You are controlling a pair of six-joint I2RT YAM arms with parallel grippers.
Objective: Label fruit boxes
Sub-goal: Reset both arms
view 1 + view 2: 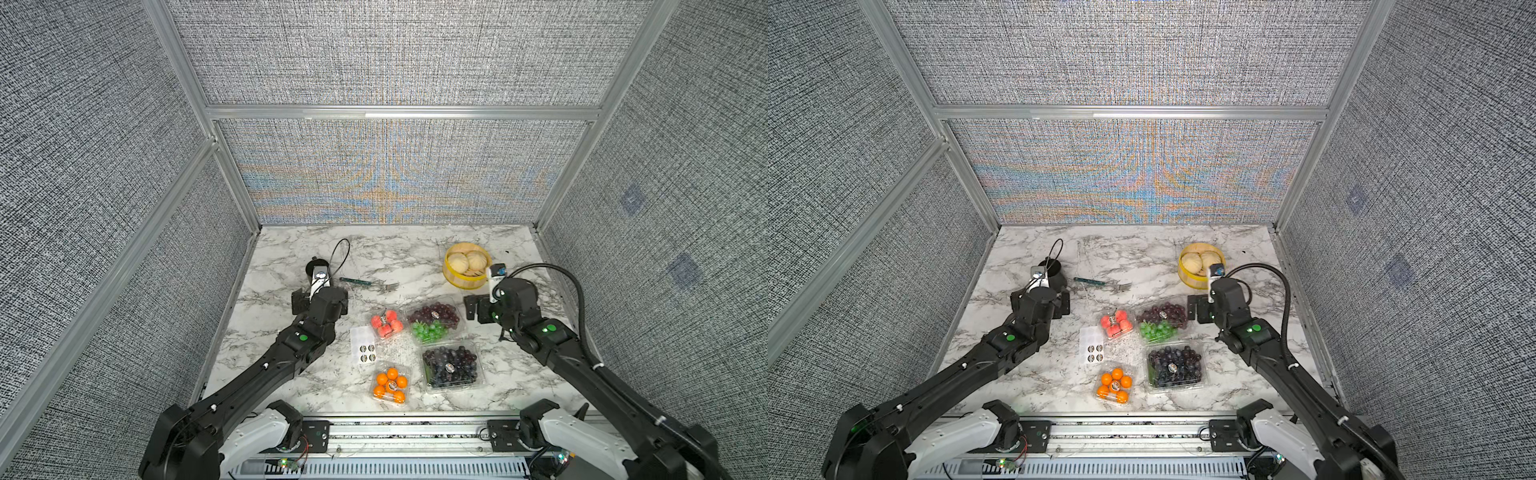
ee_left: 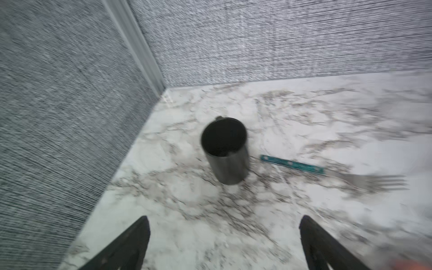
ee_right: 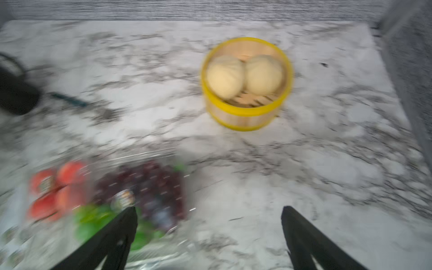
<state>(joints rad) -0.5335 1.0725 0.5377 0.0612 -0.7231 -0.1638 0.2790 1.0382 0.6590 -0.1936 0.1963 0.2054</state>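
Four of four lids showing round label: strawberry box [image 1: 386, 325], orange box [image 1: 390, 384], mixed grape box [image 1: 434, 318], dark grape box [image 1: 453, 365], clustered on counter [image 1: 415, 257]. Left tool [image 2: 224, 217], right tool [image 3: 208, 207] hanging wide open, empty. Labelling appearing complete.

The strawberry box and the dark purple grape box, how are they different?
The strawberry box is smaller; the dark grape box is bigger. The strawberry box holds a few red berries; the dark grape box is packed with many dark purple grapes. The strawberry box sits farther back; the dark grape box sits nearer the front edge. Both are clear plastic with a round sticker on top.
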